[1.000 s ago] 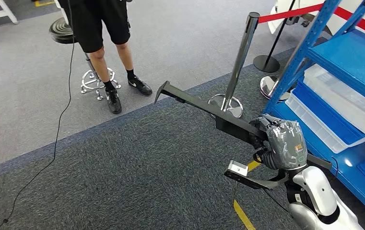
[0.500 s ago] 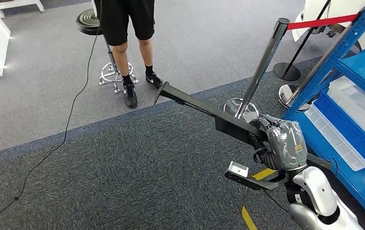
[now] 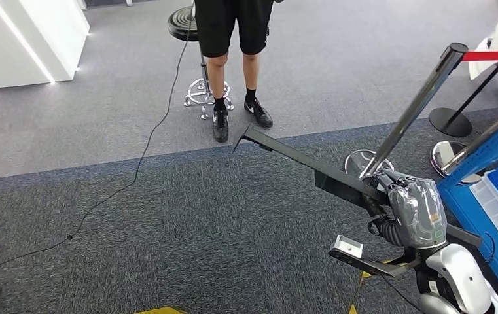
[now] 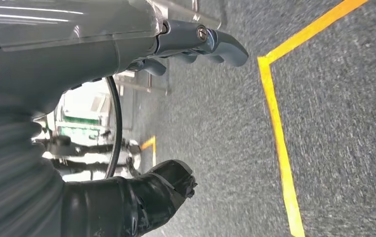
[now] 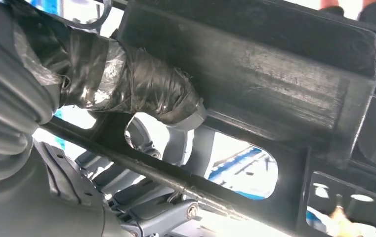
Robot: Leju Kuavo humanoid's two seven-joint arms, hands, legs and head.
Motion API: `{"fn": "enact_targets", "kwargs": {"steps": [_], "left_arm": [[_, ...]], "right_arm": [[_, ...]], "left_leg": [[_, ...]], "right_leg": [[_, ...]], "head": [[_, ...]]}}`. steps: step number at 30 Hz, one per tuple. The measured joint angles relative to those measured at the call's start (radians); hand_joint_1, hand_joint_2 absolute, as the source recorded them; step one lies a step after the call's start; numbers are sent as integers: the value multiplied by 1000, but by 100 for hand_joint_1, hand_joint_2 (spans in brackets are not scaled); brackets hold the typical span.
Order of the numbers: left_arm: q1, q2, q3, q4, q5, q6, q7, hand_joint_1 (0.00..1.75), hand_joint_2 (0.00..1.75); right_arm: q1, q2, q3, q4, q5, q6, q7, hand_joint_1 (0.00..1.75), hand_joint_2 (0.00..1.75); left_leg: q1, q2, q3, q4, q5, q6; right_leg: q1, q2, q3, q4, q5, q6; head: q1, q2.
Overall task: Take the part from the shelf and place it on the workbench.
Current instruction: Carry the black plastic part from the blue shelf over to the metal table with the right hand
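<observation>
The part [image 3: 298, 160] is a long black plastic bar with a hooked far end. It juts up and to the left from my right hand [image 3: 413, 209], which grips its thick boxed section at the lower right of the head view. In the right wrist view the taped thumb [image 5: 141, 84] presses on the part [image 5: 255, 74] and the fingers curl under its frame. My left hand [image 4: 92, 44] hangs over grey carpet, thumb [image 4: 141, 197] and fingers [image 4: 200, 42] apart, holding nothing.
A person [image 3: 233, 39] stands ahead beside a black stool [image 3: 197, 26], with a cable [image 3: 135, 170] trailing across the carpet. A chrome stanchion [image 3: 409, 118] and the blue shelf [image 3: 495, 150] stand on the right, white furniture [image 3: 23, 39] on the far left. Yellow tape [image 4: 277, 133] marks the floor.
The camera has swung left, so the person, stanchion and shelf have slid rightward in the picture. The part stays gripped in my right hand at the same angle.
</observation>
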Motion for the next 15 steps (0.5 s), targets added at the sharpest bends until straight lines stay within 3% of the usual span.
{"fn": "enact_targets", "kwargs": {"steps": [2,3,5,7,8,11,12,13,15], "left_arm": [[-1,5,0,0,4,0,3,0,175],[0,8,1,0,5,-1,5,0,175],[2,16,3,0,7,-3,11,0,175],[1,23,5,0,8,-6,17,0,175],[0,25,6,0,8,-7,18,0,175],[5,28,8,0,10,-9,23,0,175],[7,29,10,0,10,-10,25,0,175],[8,29,12,0,10,-10,27,0,175],[9,34,19,0,11,-10,29,0,175]], "right_arm": [[-1,16,7,-1,20,2,4,175,175],[-3,26,12,-1,31,3,8,175,175],[-10,47,25,-3,57,5,23,175,175],[-18,65,39,-6,78,5,38,175,175],[-21,71,44,-8,84,6,43,175,175],[-26,85,58,-11,97,5,53,175,175],[-28,91,63,-12,102,5,58,175,175],[-30,96,68,-12,106,5,62,175,175],[-34,105,75,-14,114,5,69,175,175]], "left_leg": [[4,11,-39,89,-29,-8],[5,14,-33,83,-18,-11],[6,39,32,-30,36,-13],[0,75,93,-141,67,-5],[-3,85,105,-165,70,1],[-6,61,101,-170,71,18],[-4,49,102,-174,73,23],[-3,39,104,-178,75,29],[0,19,108,-185,80,37]], "right_leg": [[2,-27,-1,2,-1,-1],[1,-40,-1,3,-3,-1],[2,-65,0,8,-8,4],[6,-86,2,14,-16,13],[9,-94,2,16,-19,17],[11,-118,8,13,-22,28],[9,-121,10,14,-26,34],[6,-108,10,21,-34,39],[0,-52,-19,88,-79,44]], "head": [[0,0],[0,0],[0,0],[1,0],[1,0],[2,0],[2,0],[2,0],[2,0]]}}
